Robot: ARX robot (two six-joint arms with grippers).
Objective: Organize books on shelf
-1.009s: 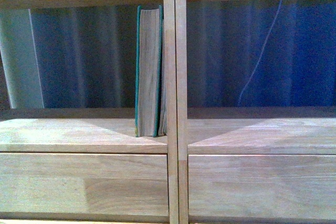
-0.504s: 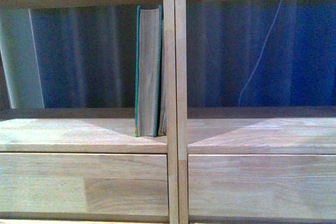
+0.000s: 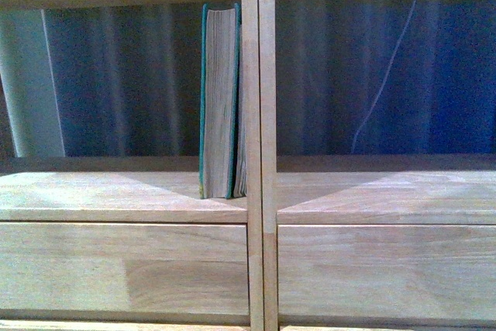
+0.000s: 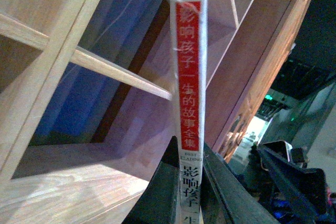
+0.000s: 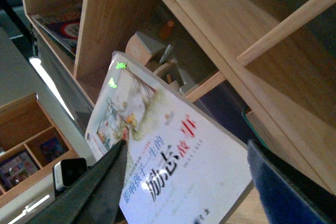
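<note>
The teal book [image 3: 219, 98] stands upright, page edges facing me, in the left open compartment of the pale wood shelf [image 3: 259, 191], against the centre divider. Neither gripper shows in the front view. In the left wrist view my left gripper [image 4: 190, 169] is shut on the thin white paperback [image 4: 189, 72], whose red spine stripe faces the camera, held upright in front of the shelf. In the right wrist view my right gripper [image 5: 189, 169] is open, its jaws wide apart on either side of the paperback's colourful cover [image 5: 163, 156], not touching it.
Plain drawer fronts [image 3: 124, 269] lie below the open compartments. A blue curtain [image 3: 387, 75] hangs behind the shelf. Wooden toys [image 5: 152, 56] and a magazine [image 5: 63, 27] sit in other compartments. A low compartmented box [image 5: 26, 150] stands beside the shelf.
The front view has shifted slightly, so the shelf and teal book sit a little higher in the picture. The book itself has not moved on its board.
</note>
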